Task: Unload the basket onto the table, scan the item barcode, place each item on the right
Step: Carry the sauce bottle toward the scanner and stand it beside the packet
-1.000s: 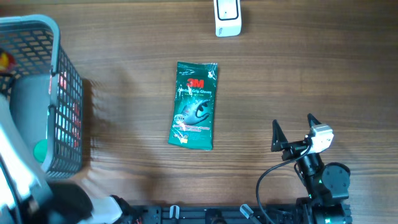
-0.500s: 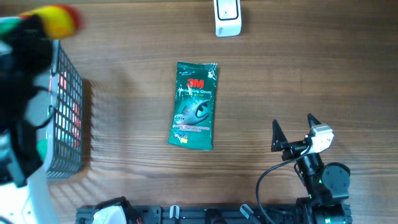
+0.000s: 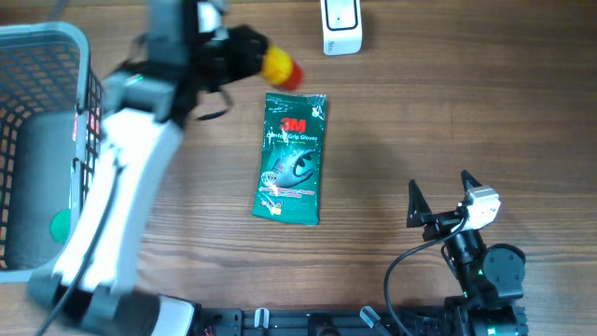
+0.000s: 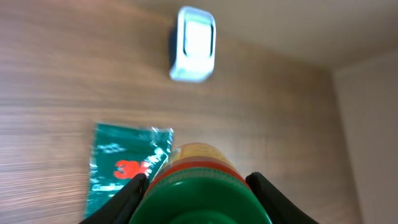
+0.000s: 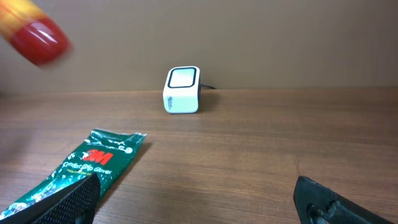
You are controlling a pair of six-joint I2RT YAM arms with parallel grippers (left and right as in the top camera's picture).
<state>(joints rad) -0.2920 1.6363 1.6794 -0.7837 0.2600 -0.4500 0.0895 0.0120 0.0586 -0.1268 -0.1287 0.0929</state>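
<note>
Two sets of jaws show. Nearest, at the right front of the bench, the right jaws stand wide open and empty. In mid-bench a green 3M glove packet lies flat, label up. Over its far end the left jaws grip a canister with a yellow-and-red body and a green end, the fingers pressed to either side. It is held above the bench and looks blurred in the right wrist view. Farther still, at the back edge, stands the white scanner, apart from the canister. A grey basket sits at the left.
</note>
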